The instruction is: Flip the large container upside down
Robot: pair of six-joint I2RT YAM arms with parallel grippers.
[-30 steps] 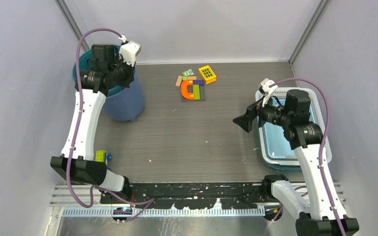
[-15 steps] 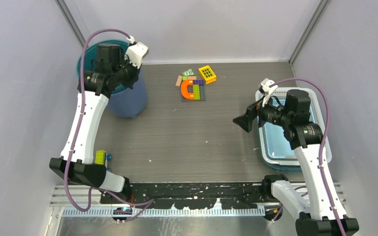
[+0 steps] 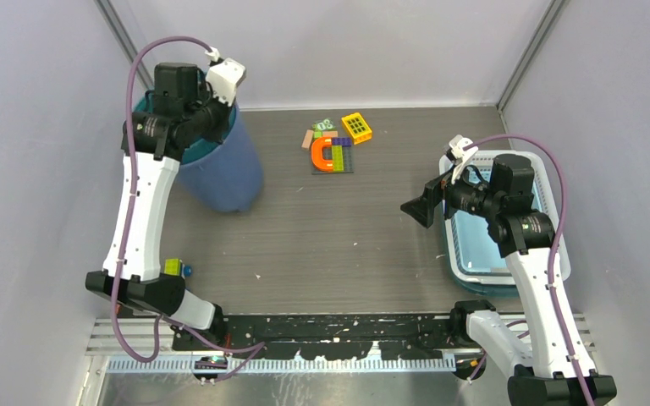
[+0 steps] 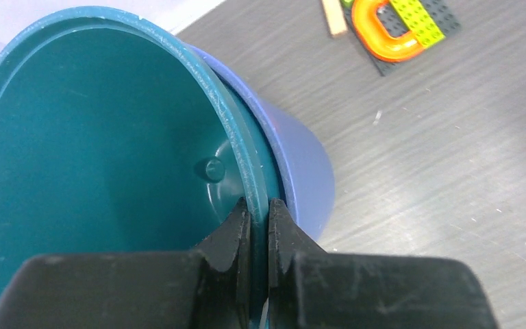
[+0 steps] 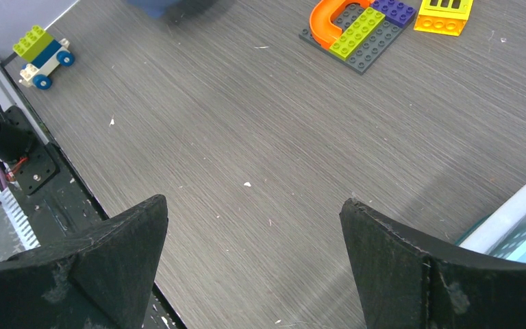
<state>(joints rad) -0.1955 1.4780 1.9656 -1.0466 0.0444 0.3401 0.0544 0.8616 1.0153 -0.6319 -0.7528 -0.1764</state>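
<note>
Teal inside, blue outside: the large container (image 3: 227, 173) sits in the upper left of the top view, tilted, its open mouth towards the upper-left corner and its closed base lower right, down at the grey tabletop (image 3: 338, 228). It is not upside down.

Left jaws: pinching the container's rim, one finger (image 4: 229, 240) inside against the teal wall (image 4: 96, 137), the other in the gap between the teal and the blue. The rim runs straight up between them in the wrist view.

Right jaws: spread wide, nothing between them, hanging over bare tabletop at the right of the frame, just beside the pale blue basket (image 3: 478, 249).

Upper centre: orange arch (image 3: 328, 154) on a dark brick plate, yellow brick (image 3: 356, 127) near it. Lower left, near my left arm's base: small brick car (image 3: 176, 269).
</note>
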